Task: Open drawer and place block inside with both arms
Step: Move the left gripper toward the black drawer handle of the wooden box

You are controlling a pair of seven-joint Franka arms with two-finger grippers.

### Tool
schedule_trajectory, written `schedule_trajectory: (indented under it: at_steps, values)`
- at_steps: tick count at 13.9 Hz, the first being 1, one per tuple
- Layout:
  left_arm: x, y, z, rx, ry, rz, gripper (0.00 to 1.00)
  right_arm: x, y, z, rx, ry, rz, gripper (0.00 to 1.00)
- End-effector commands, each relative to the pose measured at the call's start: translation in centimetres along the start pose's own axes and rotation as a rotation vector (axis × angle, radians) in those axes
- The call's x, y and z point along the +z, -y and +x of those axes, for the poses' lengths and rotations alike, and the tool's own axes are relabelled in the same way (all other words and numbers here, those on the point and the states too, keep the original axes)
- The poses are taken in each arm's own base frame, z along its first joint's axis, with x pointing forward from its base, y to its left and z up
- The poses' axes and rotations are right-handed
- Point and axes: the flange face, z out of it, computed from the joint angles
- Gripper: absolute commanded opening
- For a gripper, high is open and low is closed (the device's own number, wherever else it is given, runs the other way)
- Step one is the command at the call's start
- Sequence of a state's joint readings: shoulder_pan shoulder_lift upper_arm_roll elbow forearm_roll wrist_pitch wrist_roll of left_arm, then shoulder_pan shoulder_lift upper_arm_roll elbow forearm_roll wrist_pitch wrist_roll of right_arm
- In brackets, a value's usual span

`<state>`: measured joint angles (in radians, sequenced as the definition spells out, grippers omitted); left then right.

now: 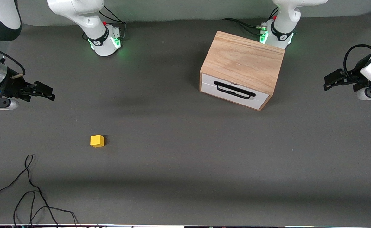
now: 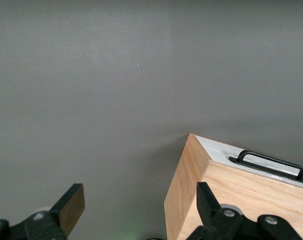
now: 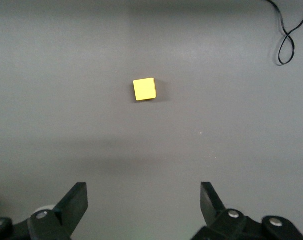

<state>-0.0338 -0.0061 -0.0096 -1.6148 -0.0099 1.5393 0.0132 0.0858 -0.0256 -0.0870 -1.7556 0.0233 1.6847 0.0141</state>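
Drawer (image 1: 234, 91) shut in cabinet (image 1: 242, 61); block (image 1: 97, 141) well apart on counter (image 1: 185, 152). Left hand (image 2: 141, 210) and right hand (image 3: 144, 202) wide, empty, flanking the cabinet.

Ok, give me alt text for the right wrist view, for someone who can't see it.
The yellow block sits alone on the grey table, untouched, with the right gripper open above the table and short of it. A loop of black cable lies at the picture's edge.
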Motion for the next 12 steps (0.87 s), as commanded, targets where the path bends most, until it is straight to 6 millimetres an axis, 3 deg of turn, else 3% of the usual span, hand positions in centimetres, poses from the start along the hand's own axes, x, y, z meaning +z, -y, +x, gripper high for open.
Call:
schedule_trajectory:
  at_steps: [1,4,9,12]
  values:
    - [-0.2,0.0,-0.7,0.026,0.021,0.013,1.00,1.3,0.1,1.1,0.035,0.021,0.014,1.00]
    - [0.4,-1.0,-0.8,-0.028,0.053,0.020,1.00,1.4,0.1,1.2,0.033,0.022,0.015,1.00]
    - [1.9,-10.6,-0.9,-0.483,0.063,0.033,1.00,1.6,-0.1,1.2,0.034,0.023,0.003,1.00]
    - [3.1,-18.1,-1.9,-0.686,0.067,0.058,1.00,1.4,0.1,1.8,0.027,-0.018,0.004,1.00]
